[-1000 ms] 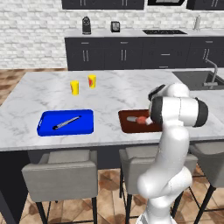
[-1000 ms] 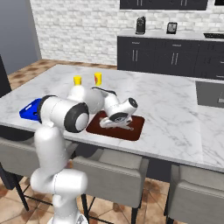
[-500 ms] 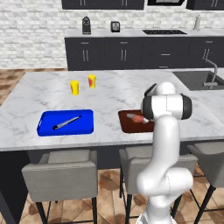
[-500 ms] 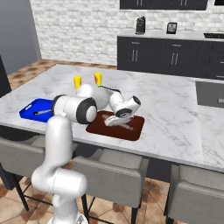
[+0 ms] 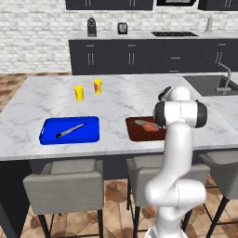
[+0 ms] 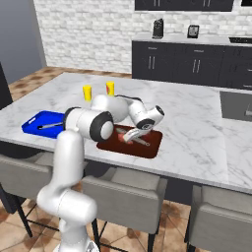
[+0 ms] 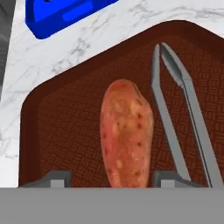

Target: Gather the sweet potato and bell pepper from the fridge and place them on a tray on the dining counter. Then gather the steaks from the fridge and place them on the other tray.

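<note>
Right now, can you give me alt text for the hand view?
A sweet potato lies on a dark brown tray, between the tips of the open hand. Metal tongs lie on the tray beside it, and a blue tray sits beyond on the marbled counter.

Lighting: even, bright, diffuse; no visible source. Shadows: faint, soft beneath the stools (image 5: 65, 186) and under the dining counter (image 5: 116, 95) overhang. Glare: none. Focus: sharp throughout. Texture: coarse, pixelated close up on the brown tray (image 7: 61, 131). Edge distortion: none.
</note>
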